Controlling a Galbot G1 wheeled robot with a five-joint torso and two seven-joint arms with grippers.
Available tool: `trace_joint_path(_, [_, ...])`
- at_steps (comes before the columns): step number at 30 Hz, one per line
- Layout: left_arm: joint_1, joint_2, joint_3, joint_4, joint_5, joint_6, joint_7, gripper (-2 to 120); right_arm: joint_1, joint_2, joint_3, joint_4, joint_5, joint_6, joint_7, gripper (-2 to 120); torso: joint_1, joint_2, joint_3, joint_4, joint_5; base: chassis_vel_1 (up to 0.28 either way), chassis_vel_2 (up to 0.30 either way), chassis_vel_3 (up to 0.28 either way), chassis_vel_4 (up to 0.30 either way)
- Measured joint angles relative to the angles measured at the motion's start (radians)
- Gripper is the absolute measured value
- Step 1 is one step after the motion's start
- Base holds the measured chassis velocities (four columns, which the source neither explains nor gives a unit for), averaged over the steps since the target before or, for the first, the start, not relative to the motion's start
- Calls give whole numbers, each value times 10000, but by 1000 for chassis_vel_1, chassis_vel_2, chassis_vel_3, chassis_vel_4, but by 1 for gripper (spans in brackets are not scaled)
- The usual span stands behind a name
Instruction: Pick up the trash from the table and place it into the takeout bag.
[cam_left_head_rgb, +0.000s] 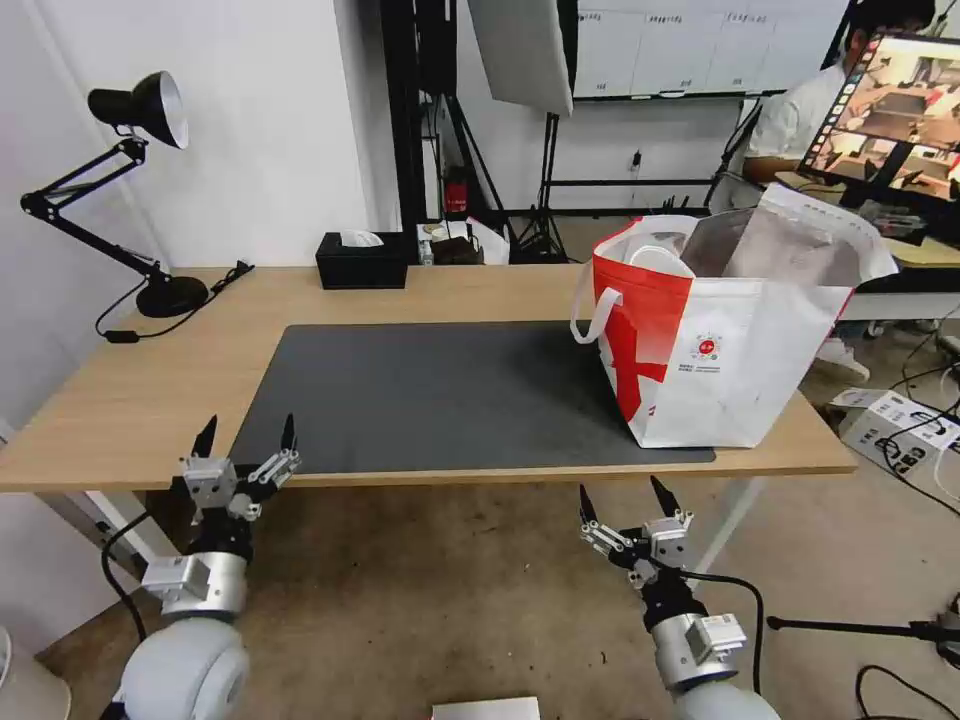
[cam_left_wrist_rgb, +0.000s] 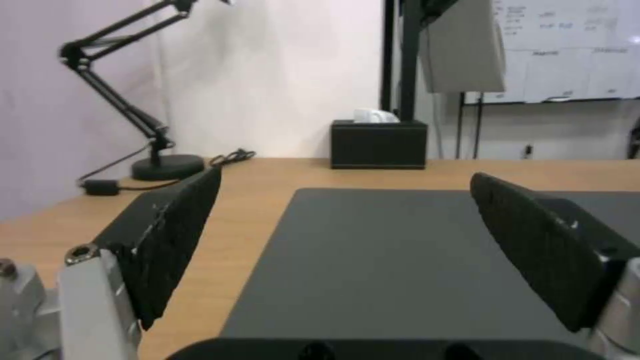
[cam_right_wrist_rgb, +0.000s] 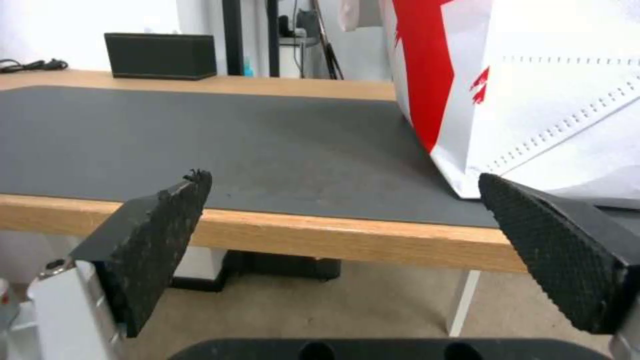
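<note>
Takeout bag (cam_left_head_rgb: 730, 350) upright on table (cam_left_head_rgb: 130, 400), far-right end, partly on dark mat (cam_left_head_rgb: 440, 395); just ahead and to outer side of right gripper (cam_left_head_rgb: 622, 505), well apart from left gripper (cam_left_head_rgb: 247, 440). Foil-lined mouth gaping up, white loop handle (cam_left_head_rgb: 592, 310) drooping on side facing mat; something white and rounded just inside rim, can't tell what. No loose trash on mat or wood ahead of either pair of jaws, so task prob. done or nearly. Right jaws spread wide, holding nothing, hovering slightly above and just short of table's near edge; in right wrist view bag wall (cam_right_wrist_rgb: 533, 90) looms close beyond outer jaw. Left jaws likewise wide apart and empty, at table's near-left edge, tips about level w/ mat's near corner. Beyond left jaws, far across table: black tissue box (cam_left_head_rgb: 362, 260) (not trash, leave alone) and desk lamp (cam_left_head_rgb: 130, 190) w/ cable at far-left. Step in hand, as judged: final check/retreat. To do well: scan full mat plus strip behind bag before calling it finished; keep right jaws back from table edge and clear of bag wall, since soft-sided bag near table's end could shift if nudged; avoid snagging loop handle; keep both arms low, jaws apart, no sweeps toward lamp cable.
</note>
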Motion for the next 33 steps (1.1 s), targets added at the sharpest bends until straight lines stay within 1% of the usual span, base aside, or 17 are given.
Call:
trace_joint_path(1, [173, -152, -127, -24, 196, -90, -58, 100, 0, 0, 0, 0, 0, 0, 0, 100, 0, 0, 0, 0, -1, 0, 0, 0, 0])
trace_joint_path(2, [173, -152, -127, -24, 196, -90, -58, 100, 0, 0, 0, 0, 0, 0, 0, 100, 0, 0, 0, 0, -1, 0, 0, 0, 0])
trace_joint_path(5, [792, -531, -472, -198, 408, -287, -77, 100, 0, 0, 0, 0, 0, 0, 0, 100, 0, -1, 0, 1, 0, 0, 0, 0, 0])
trace_joint_path(8, [1071, -680, -582, -206, 470, -371, -25, 100, 0, 0, 0, 0, 0, 0, 0, 100, 0, -1, 0, 1, -1, 0, 0, 0, 0])
trace_joint_path(10, [1227, -755, -641, -210, 474, -399, 46, 100, 0, 0, 0, 0, 0, 0, 0, 100, 0, -1, 0, 1, -1, 0, 0, 0, 0])
trace_joint_path(13, [1658, -917, -849, -205, 398, -423, 428, 100, 0, 0, 0, 0, 0, 0, 0, 100, -1, -1, 0, 2, 0, 0, 0, 0, 0])
trace_joint_path(21, [2075, -961, -937, -242, 263, -264, 859, 100, 0, 0, 1, 0, 0, 0, 0, 100, 0, -1, 1, 1, -1, 0, 0, 0, 0])
trace_joint_path(25, [2172, -968, -952, -242, 206, -122, 945, 100, 0, 0, 0, 0, 0, 0, 0, 100, 0, -1, 1, 1, -1, 0, 0, 0, 0])
trace_joint_path(33, [2345, -975, -959, -111, 178, -107, 1159, 100, 0, 0, 0, 0, 0, 0, 0, 100, 0, -1, 1, 1, -1, 0, 0, 0, 0])
